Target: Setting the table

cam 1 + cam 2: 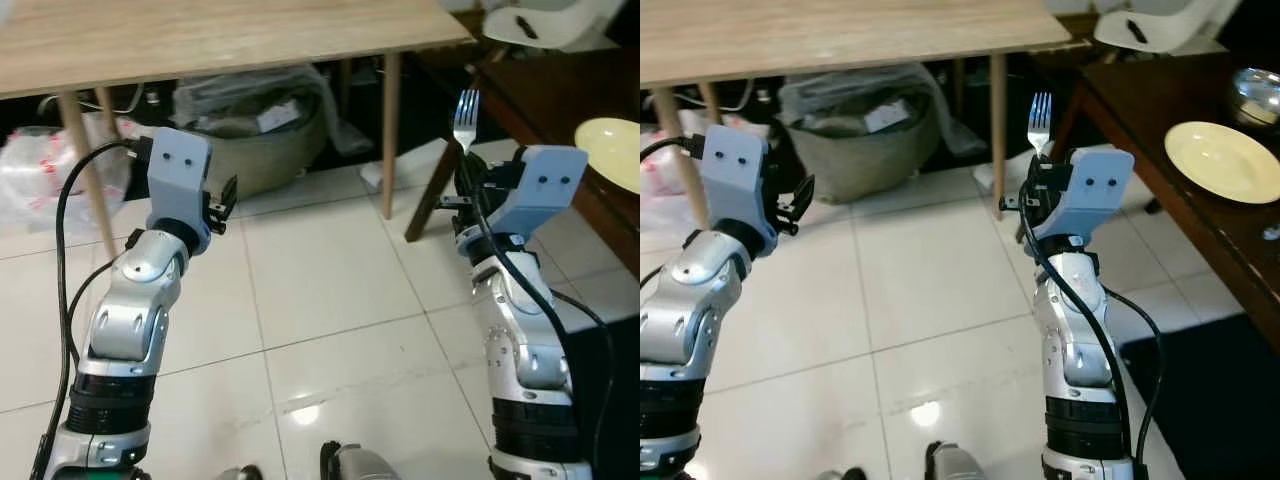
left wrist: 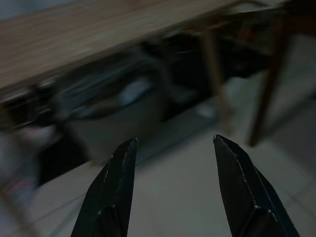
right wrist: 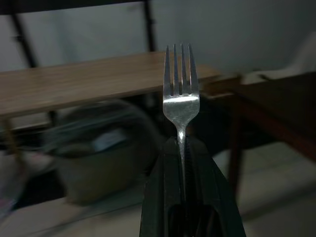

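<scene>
One silver metal fork (image 3: 180, 94) stands tines-up, pinched in the right gripper (image 3: 183, 163) above the tiled floor, not yet beside the pale yellow plate (image 1: 1222, 160) on the dark wooden table (image 1: 1160, 110). Left gripper (image 2: 173, 163) is spread, empty (placing remains).

Fork (image 3: 181, 94): shiny metal. Table (image 1: 200, 35): pale matt wood. Floor (image 1: 330, 290): glossy tiles. Plate (image 1: 1220, 160): smooth, pale. Arms: silver metal; fingers (image 2: 113, 192) matt black.

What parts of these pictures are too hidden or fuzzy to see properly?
- Fork handle: hidden inside the right pincer, right wrist view.
- Yellow plate: cut off by the edge, left eye view.
- Bag under the wooden table: blurred and dark, left wrist view.
- Shiny object behind the plate: cut off, right eye view.
</scene>
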Motion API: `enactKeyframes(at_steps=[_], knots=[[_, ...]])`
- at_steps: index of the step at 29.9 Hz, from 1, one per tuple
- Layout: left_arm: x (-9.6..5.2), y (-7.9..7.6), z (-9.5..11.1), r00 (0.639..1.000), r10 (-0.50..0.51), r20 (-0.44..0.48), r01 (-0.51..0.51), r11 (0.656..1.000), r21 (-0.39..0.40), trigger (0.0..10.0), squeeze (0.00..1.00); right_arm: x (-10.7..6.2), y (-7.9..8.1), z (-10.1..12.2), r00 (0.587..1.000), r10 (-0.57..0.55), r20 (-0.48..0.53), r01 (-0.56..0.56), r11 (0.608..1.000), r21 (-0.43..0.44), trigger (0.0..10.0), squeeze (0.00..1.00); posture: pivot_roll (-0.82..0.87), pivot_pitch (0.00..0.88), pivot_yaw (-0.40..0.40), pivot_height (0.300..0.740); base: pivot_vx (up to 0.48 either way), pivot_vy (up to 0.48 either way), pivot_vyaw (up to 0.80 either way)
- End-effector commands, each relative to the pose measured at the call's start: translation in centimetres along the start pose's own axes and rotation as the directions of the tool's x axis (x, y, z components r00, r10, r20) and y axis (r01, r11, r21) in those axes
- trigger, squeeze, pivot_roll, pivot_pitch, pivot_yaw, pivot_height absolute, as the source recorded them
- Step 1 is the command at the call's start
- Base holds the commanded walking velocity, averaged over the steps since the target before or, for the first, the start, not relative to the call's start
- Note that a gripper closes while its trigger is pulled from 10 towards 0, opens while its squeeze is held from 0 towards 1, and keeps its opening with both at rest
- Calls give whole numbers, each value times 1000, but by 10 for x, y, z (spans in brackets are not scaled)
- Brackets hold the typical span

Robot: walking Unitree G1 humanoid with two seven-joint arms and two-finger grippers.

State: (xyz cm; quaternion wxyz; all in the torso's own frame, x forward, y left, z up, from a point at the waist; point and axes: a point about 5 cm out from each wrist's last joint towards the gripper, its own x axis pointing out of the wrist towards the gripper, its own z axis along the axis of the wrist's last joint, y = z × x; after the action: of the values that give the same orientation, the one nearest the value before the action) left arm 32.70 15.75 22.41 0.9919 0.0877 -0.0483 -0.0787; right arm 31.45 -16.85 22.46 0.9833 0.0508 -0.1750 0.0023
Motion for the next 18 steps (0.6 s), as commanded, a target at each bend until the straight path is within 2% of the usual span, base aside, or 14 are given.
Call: enactKeyframes(at_steps=[1, 18], knots=[[0, -4, 0, 1000, -18, 8, 18, 1000, 6, 10000, 122, -1, -6, 0, 1000, -24, -2, 24, 1000, 0, 10000, 0, -124, 62, 40, 740, 0, 0, -800], [0, -7, 2, 998, -57, 28, 57, 998, 0, 10000, 63, 0, -12, 4, 999, -51, 13, 51, 999, -2, 10000, 0, -124, 57, 48, 740, 0, 0, -800]])
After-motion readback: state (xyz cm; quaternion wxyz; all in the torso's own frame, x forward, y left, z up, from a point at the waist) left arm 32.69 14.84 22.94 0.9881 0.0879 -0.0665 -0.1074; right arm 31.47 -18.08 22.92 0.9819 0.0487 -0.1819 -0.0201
